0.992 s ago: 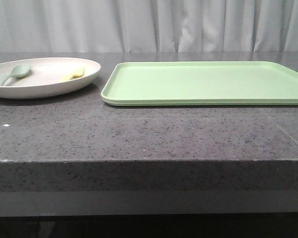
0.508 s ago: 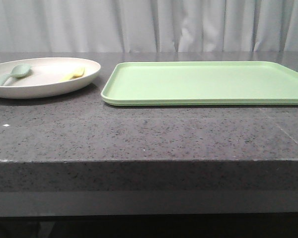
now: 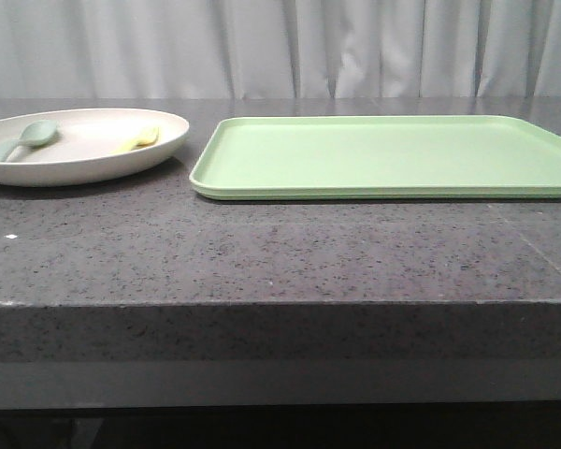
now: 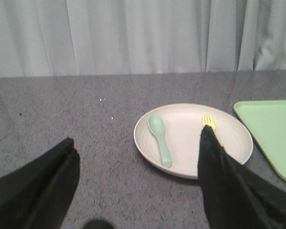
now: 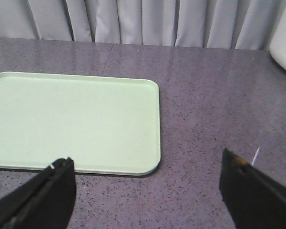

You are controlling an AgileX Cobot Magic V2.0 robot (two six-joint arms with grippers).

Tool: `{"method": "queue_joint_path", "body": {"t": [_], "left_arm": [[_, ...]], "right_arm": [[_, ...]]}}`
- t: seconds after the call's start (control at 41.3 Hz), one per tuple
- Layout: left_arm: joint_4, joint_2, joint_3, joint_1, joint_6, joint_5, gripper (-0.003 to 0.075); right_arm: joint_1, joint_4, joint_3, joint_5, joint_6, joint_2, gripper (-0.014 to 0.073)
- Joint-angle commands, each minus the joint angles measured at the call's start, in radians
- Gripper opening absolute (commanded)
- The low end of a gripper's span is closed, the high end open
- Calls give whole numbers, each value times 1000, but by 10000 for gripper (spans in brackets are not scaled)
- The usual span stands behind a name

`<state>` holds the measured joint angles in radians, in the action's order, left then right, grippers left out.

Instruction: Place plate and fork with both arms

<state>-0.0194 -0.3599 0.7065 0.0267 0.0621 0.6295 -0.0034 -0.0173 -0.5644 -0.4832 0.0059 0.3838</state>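
Observation:
The cream plate (image 3: 79, 168) sits at the far left of the table, and also shows in the left wrist view (image 4: 186, 167). The yellow fork (image 3: 138, 139) lies in it on its right side; in the left wrist view only the fork's tines (image 4: 208, 121) show past a finger. My left gripper (image 4: 138, 152) is open and empty, above the table in front of the plate. My right gripper (image 5: 145, 169) is open and empty, above the bare table near the tray's corner. Neither gripper shows in the front view.
A pale green spoon (image 3: 26, 138) lies in the plate's left side (image 4: 160, 138). A flat light-green tray (image 3: 383, 154) lies right of the plate (image 5: 71, 119). A white object (image 5: 285, 43) stands at the table's far right. The table's front edge (image 3: 280, 301) is near.

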Motion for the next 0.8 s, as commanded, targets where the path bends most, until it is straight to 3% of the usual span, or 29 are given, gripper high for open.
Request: {"method": "queue_joint_path", "body": {"t": [0.0,0.193,0.556,0.653,0.774], "left_arm": [[34,-95,106,-2,-7,39,505],[75,-296,228,-2,-7,171,528],[101,-702,382,-30,-7,236,528],[52,-827,454,-78,11,259,524],[-110,-969,556,-158,139,302,511]], "right_arm": [[-1,9,-30,81,-6,15,634],[-1,9,-30,81,-6,15,634],[-1,9,-30,81,-6,15,634],[-1,9,-30,81,-6,15,634],[-1,9,-30,81,-6,15,634]]}}
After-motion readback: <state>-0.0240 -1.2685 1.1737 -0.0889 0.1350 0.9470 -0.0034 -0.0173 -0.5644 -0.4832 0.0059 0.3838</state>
